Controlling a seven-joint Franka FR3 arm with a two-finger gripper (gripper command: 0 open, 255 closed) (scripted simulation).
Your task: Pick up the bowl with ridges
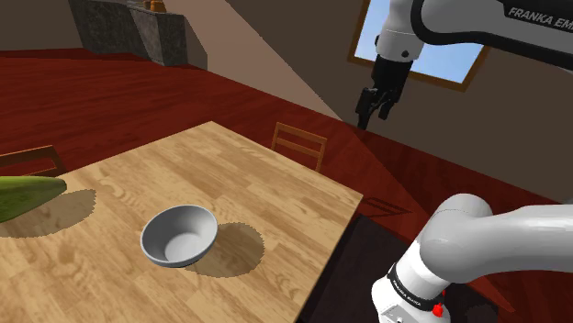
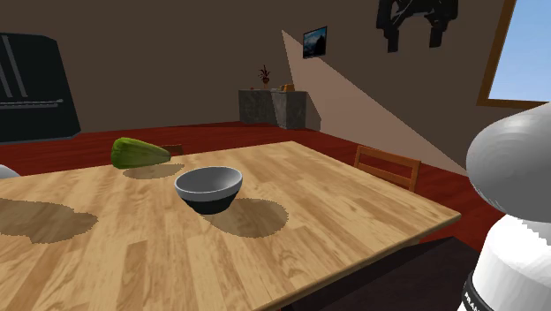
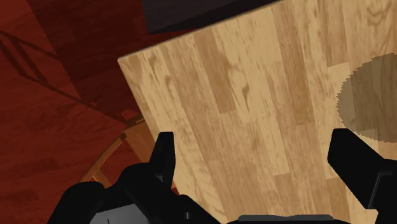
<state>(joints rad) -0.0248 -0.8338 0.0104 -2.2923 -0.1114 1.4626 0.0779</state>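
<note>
A grey bowl (image 1: 179,236) stands upright on the wooden table (image 1: 275,183), well in from the table's edges in the shoulder view. In the second exterior view the bowl (image 2: 208,187) sits mid-table, its outside darker than its inside. My black gripper (image 1: 372,115) hangs open and empty high in the air, over the table's right corner and well away from the bowl. In the second exterior view the gripper (image 2: 415,31) shows at the top. In the wrist view the gripper (image 3: 253,137) has its fingers wide apart above the table's corner (image 3: 254,95), with a round shadow off to one side.
A green oblong thing (image 1: 23,193) (image 2: 137,152) lies on the table beyond the bowl. A wooden chair (image 1: 298,142) (image 2: 387,165) stands at the table's far side, over red floor. A stone counter (image 2: 274,106) is against the back wall.
</note>
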